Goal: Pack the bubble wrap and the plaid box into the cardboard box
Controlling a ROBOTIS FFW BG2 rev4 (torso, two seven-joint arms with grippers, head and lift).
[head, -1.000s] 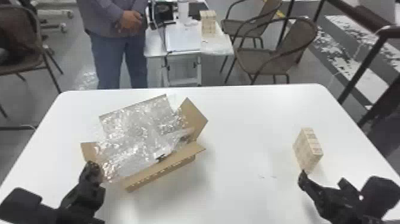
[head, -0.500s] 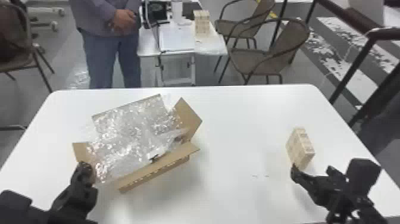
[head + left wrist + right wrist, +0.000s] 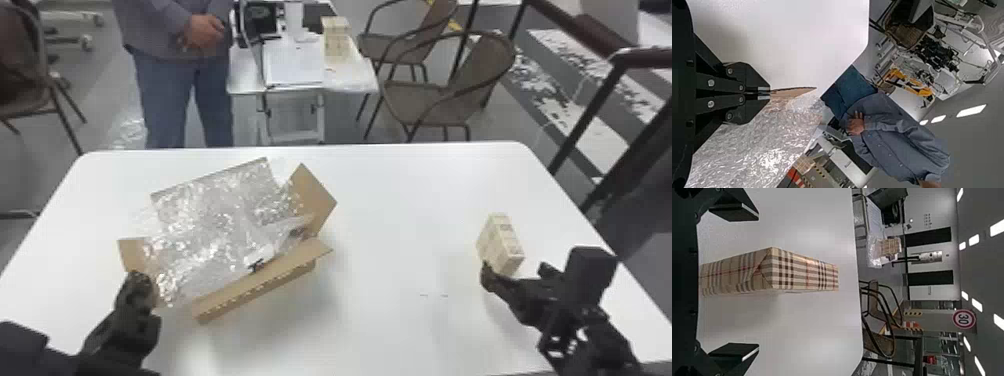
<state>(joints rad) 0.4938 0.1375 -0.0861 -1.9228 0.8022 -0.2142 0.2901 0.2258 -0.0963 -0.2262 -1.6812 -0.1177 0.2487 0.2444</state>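
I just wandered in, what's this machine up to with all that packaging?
The robot is packing a cardboard box. Bubble wrap lies in and over it, and the left gripper pinches one flap. The right gripper is open with the plaid box between its fingers, not gripped. That box stands on the table, not yet packed.

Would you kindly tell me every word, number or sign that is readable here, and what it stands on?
"30": on the round white sign with a red rim, in the room behind.
Small dark marks on the pale wall: too small to read.
Beige plaid box: no text I can read.
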